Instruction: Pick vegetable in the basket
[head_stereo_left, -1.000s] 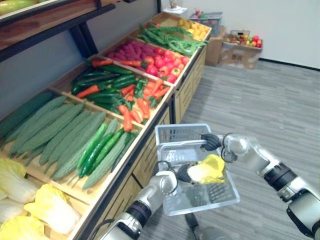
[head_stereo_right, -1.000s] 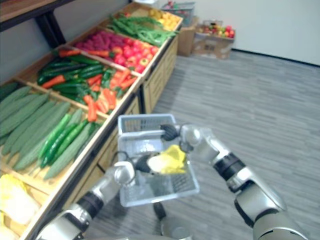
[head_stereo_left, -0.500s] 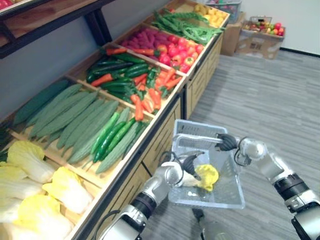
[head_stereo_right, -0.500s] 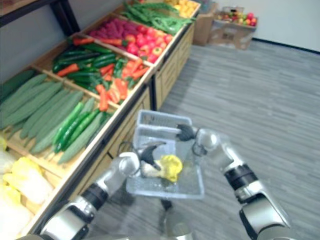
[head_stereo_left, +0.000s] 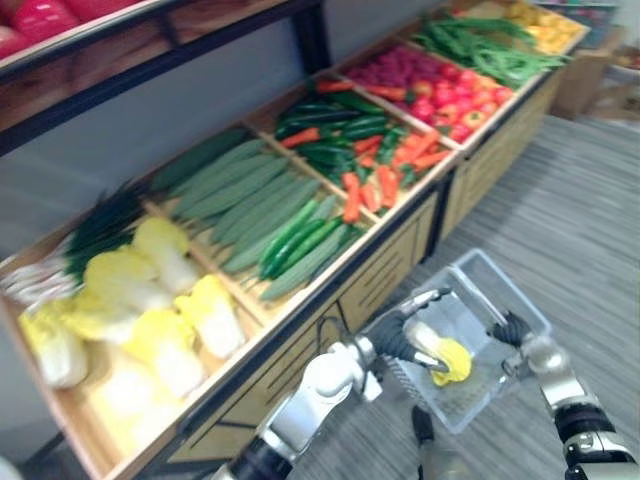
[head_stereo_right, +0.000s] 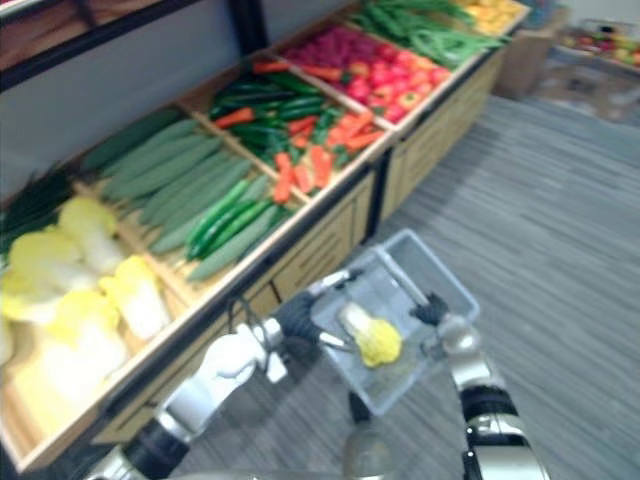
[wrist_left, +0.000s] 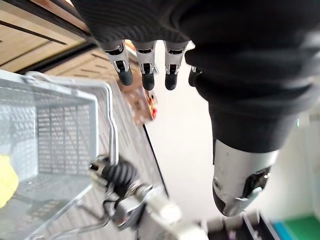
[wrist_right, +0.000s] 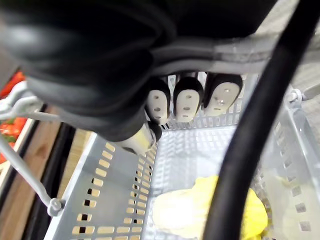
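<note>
A yellow-green cabbage (head_stereo_left: 450, 360) lies inside the clear plastic basket (head_stereo_left: 472, 303), on its floor (wrist_right: 200, 212). My right hand (head_stereo_left: 512, 328) is at the basket's right side, fingers (wrist_right: 187, 97) curled round its wire handle, carrying it in the air above the floor. At the basket's left side, my left hand (head_stereo_left: 392, 338) is open. Its fingers (wrist_left: 143, 76) are straight and hold nothing, and their tips reach over the rim close to the cabbage. The left wrist view has the basket (wrist_left: 55, 130) and my right hand (wrist_left: 120, 175) on the handle.
A long wooden produce stand (head_stereo_left: 330, 290) runs along my left, with napa cabbages (head_stereo_left: 160, 320), cucumbers (head_stereo_left: 290, 240), carrots and peppers (head_stereo_left: 370, 170), red fruit (head_stereo_left: 440, 90) and green beans (head_stereo_left: 490, 55). A shelf (head_stereo_left: 150, 45) hangs above it. Grey plank floor (head_stereo_left: 585, 210) lies open to the right.
My left hand has let go of the cabbage, which now lies in the basket, and its fingers have straightened. The camera has swung left, bringing more of the napa cabbages into view.
</note>
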